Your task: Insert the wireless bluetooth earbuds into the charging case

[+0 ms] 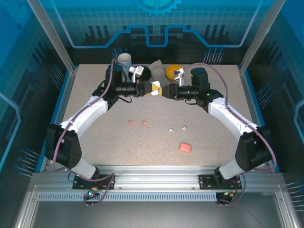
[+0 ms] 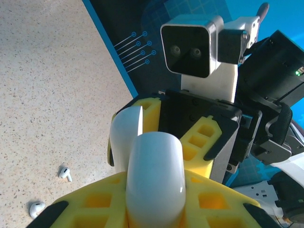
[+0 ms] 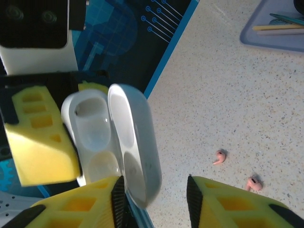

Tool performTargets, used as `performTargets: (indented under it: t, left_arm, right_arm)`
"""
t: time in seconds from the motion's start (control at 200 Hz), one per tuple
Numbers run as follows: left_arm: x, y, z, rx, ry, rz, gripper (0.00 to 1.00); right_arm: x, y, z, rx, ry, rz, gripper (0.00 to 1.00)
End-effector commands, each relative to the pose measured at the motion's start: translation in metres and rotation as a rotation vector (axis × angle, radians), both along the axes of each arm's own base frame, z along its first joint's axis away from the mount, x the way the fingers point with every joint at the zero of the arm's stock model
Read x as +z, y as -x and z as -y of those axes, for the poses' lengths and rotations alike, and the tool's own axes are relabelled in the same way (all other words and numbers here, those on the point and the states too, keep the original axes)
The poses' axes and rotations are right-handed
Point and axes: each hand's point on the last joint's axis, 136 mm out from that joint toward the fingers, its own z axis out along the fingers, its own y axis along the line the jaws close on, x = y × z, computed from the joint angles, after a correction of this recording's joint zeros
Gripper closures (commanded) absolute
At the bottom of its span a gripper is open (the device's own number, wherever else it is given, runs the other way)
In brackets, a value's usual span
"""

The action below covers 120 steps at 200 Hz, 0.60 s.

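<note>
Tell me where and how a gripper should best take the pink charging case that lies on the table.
Probably from straight above, closing on its two long sides: the pink charging case lies flat on the table, so its low rounded body offers no other hold.

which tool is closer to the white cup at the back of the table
Left. The left tool is just in front and right of the white cup; the right tool is farther right, beyond the left one.

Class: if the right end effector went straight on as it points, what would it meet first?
Probably the open lid of the white charging case, held up by the left end effector; depth is unclear.
</note>
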Motion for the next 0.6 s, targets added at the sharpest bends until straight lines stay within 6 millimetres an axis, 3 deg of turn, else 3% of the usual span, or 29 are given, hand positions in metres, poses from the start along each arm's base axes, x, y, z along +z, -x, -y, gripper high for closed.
performTargets:
  t: [0.0, 0.08, 0.255, 0.31, 0.39, 0.45, 0.595]
  left_arm:
    - [-0.003, -0.001, 0.005, -0.006, 0.005, 0.003, 1.0]
    - [-0.004, -0.001, 0.005, -0.002, 0.003, 0.004, 1.0]
    - [-0.004, -0.003, 0.004, 0.019, -0.001, 0.007, 0.99]
    - [-0.006, -0.004, 0.003, 0.025, -0.006, 0.006, 0.87]
    - [-0.006, -0.003, 0.002, 0.03, -0.015, 0.011, 0.55]
    - [-0.005, -0.002, 0.0, 0.035, -0.027, 0.017, 0.39]
    - [0.002, -0.001, -0.015, 0.046, -0.051, 0.034, 0.19]
  right_arm:
    - [0.016, -0.005, -0.009, 0.015, -0.023, 0.043, 0.63]
    - [0.015, -0.007, -0.009, 0.014, -0.022, 0.041, 0.69]
    - [0.013, -0.008, -0.009, 0.016, -0.01, 0.038, 1.0]
    - [0.013, -0.009, -0.009, 0.018, 0.001, 0.041, 1.0]
    - [0.013, -0.01, -0.008, 0.024, 0.028, 0.051, 1.0]
    - [0.013, -0.011, -0.007, 0.027, 0.055, 0.061, 1.0]
    - [0.01, -0.013, 0.0, 0.041, 0.153, 0.1, 1.0]
